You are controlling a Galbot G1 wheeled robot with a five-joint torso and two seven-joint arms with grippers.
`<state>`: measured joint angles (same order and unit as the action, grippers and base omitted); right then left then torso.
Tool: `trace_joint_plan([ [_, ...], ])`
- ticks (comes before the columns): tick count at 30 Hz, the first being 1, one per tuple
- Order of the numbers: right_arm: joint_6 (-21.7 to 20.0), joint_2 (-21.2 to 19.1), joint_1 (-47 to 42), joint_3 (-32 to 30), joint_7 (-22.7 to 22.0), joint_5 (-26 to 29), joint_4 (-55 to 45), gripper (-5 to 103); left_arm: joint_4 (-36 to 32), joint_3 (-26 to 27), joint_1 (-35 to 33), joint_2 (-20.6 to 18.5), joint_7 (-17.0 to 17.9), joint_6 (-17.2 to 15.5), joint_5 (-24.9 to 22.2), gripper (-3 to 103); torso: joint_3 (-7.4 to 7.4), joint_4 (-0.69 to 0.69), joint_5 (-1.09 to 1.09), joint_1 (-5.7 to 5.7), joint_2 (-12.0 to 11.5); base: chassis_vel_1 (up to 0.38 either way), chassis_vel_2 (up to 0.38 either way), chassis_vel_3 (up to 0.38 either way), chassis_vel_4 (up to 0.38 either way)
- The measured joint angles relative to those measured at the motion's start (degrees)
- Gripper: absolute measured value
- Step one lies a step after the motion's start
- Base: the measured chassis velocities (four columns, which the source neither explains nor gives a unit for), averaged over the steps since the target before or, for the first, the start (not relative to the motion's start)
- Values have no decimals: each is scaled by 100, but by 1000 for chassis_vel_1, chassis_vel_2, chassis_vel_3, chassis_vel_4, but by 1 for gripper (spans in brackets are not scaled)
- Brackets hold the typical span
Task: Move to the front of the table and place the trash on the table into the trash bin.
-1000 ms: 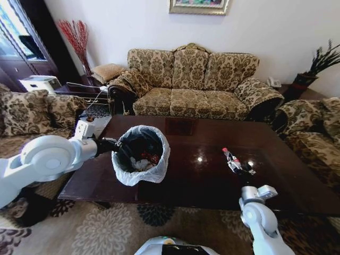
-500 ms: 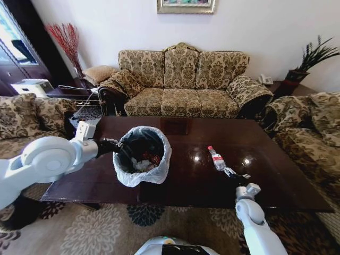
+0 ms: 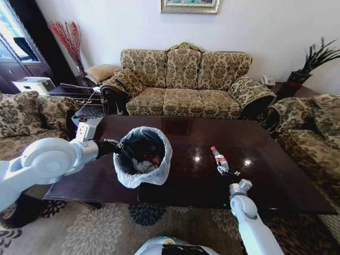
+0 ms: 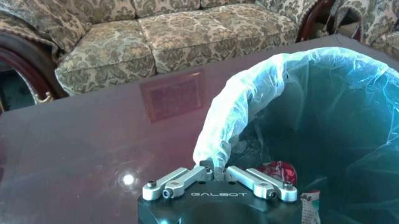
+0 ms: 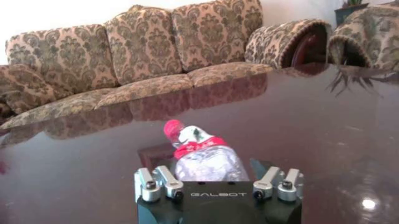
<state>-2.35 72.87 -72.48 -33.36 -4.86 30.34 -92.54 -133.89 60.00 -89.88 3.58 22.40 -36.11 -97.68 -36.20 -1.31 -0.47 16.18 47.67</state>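
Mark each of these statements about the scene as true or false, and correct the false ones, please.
1. The left gripper is shut on the bag-lined rim of the trash bin. True.
2. The trash bin is empty. False: a red can and pale wrappers lie inside.
3. The plastic bottle lies on the table between the fingers of the right gripper. True.
4. The bottle cap is blue. False: it is red.
5. The trash bin stands on the carpet. False: it is above the table top, held by the left gripper.
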Motion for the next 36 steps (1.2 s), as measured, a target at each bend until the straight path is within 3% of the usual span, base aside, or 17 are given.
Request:
trace_joint_plan([
  [1,0,0,0,0,0,0,0,78,0,0,0,0,0,0,0,0,0,0,0,0,0,0,0,0,0],
  [6,-12,10,38,46,24,-6,31,55,-30,0,-6,27,0,2,0,0,1,2,2,0,0,0,0,0,0],
  [9,-12,16,36,51,28,0,41,50,-33,0,-6,24,0,3,0,0,1,2,2,0,0,0,0,0,0],
  [11,-9,33,4,53,30,35,46,29,-29,0,-6,0,1,8,0,0,2,3,-1,-1,1,0,0,0,0],
  [13,-8,36,-4,52,32,55,59,18,-31,0,-6,-3,1,13,0,0,2,2,0,-1,1,0,0,0,0],
  [15,-7,35,-6,52,33,68,66,18,-33,0,-6,-3,1,13,0,0,2,2,0,-1,1,0,0,0,0],
  [21,-4,22,-15,49,37,153,109,3,-58,1,-9,23,3,15,0,0,1,-1,1,-1,1,0,0,0,0],
  [32,-11,35,-118,7,24,325,-145,2,-77,10,-9,29,11,17,-1,0,-2,0,7,1,-2,0,0,0,0],
  [36,38,1,-255,-92,161,716,-1132,1,-42,12,-9,-5,16,17,-5,0,-2,1,3,1,-2,0,0,0,0],
])
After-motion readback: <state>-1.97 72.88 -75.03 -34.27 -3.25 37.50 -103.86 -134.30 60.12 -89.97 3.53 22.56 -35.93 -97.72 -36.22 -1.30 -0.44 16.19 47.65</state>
